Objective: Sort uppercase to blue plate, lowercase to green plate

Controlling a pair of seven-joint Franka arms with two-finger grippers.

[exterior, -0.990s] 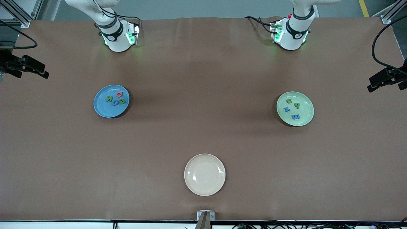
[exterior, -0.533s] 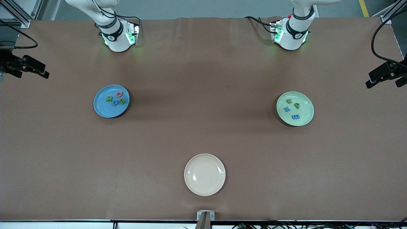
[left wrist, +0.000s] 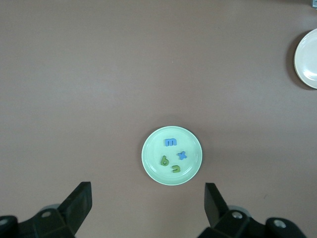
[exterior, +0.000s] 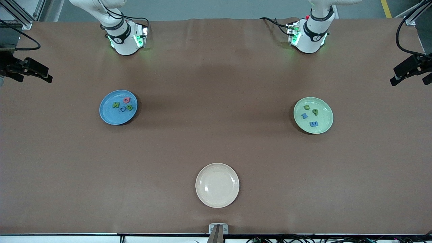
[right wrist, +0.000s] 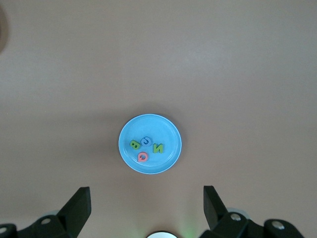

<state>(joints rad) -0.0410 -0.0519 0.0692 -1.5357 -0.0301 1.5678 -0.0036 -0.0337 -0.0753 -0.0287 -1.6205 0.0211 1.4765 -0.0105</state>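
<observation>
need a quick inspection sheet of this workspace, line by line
surface: brown table, flat.
job's things: blue plate holds four letters, red P, green N, green B and a blue one; green plate holds blue m, blue x, green u and a green letter with a stem.
clutter: cream plate, nearest the front camera, nothing on it.
grippers: left gripper high over the green plate, right gripper high over the blue plate, jaws of both open, holding nothing.
cables: black leads at both arm bases and along the table edge.
surroundings: metal frame posts at the corners.
</observation>
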